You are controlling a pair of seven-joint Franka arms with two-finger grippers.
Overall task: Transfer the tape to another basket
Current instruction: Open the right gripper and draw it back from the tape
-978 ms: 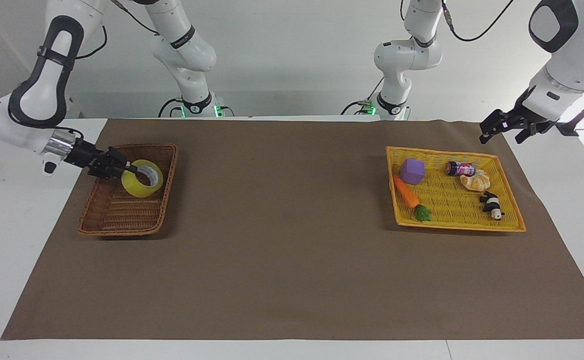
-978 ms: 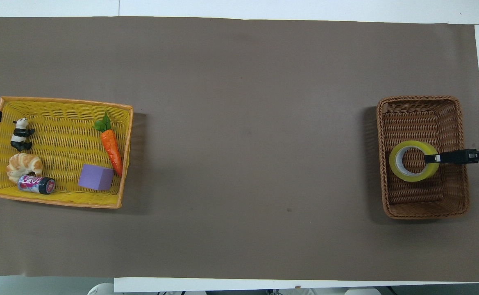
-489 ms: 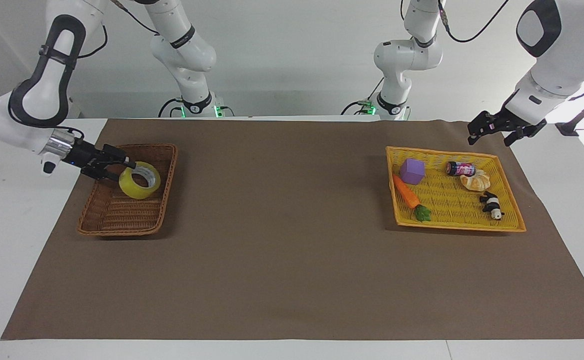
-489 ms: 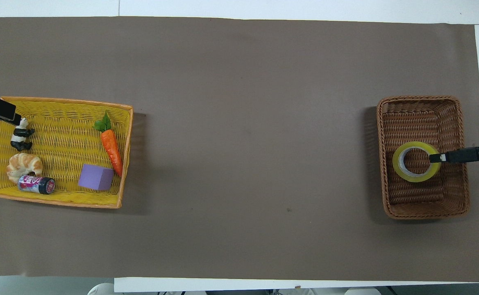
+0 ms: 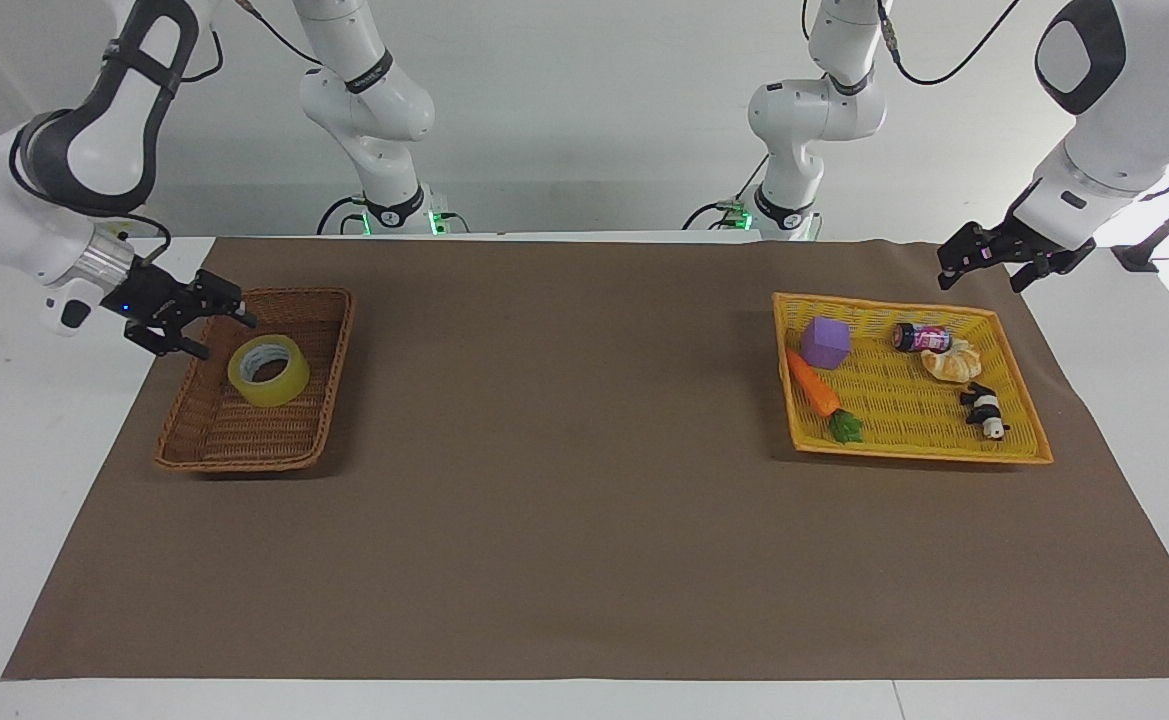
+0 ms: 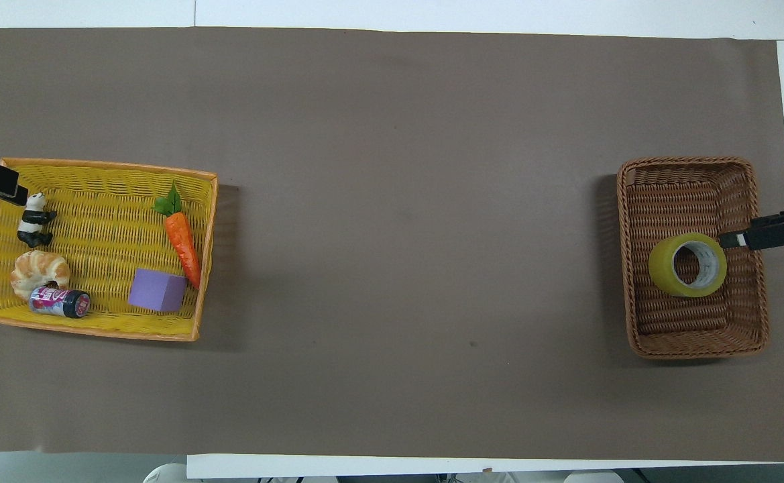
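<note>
The yellow tape (image 5: 268,370) lies in the dark brown wicker basket (image 5: 244,462) at the right arm's end of the table, its hole tilted up. It also shows in the overhead view (image 6: 688,265) inside the basket (image 6: 693,163). My right gripper (image 5: 227,336) is open and empty, just over the basket's rim beside the tape, clear of it. In the overhead view the right gripper (image 6: 740,236) reaches in over the basket's edge. My left gripper (image 5: 982,278) hangs open and empty over the corner of the yellow tray nearest the robots.
The flat yellow woven tray (image 5: 904,303) at the left arm's end holds a purple cube (image 5: 825,342), a carrot (image 5: 812,384), a can (image 5: 919,337), a croissant (image 5: 954,362) and a panda figure (image 5: 984,410). A brown mat (image 5: 564,450) covers the table.
My right gripper has opened and let go of the tape, which now rests in the brown basket. The gripper has drawn back to the basket's rim. My left gripper shifted slightly toward the tray.
</note>
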